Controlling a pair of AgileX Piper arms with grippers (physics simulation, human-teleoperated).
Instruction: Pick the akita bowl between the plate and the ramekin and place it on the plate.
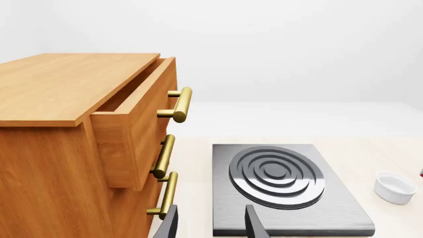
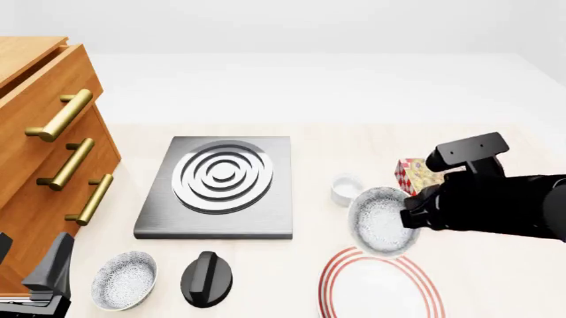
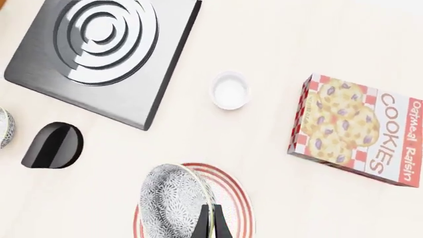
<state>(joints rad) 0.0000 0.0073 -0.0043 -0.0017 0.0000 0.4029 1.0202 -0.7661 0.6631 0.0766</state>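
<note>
Our right gripper pinches the akita bowl's rim, holding it tilted above the plate; our left gripper idles, jaws spread.

Flat red-and-white checkered cardboard box with cookie picture, right of small white cup: red "COOKIES" on white band, "Oatmeal Raisin" beside it. No other text readable.

Pale table carries hob slab, ramekin, plate, black knob, speckled bowl, seemingly cookie box.
</note>
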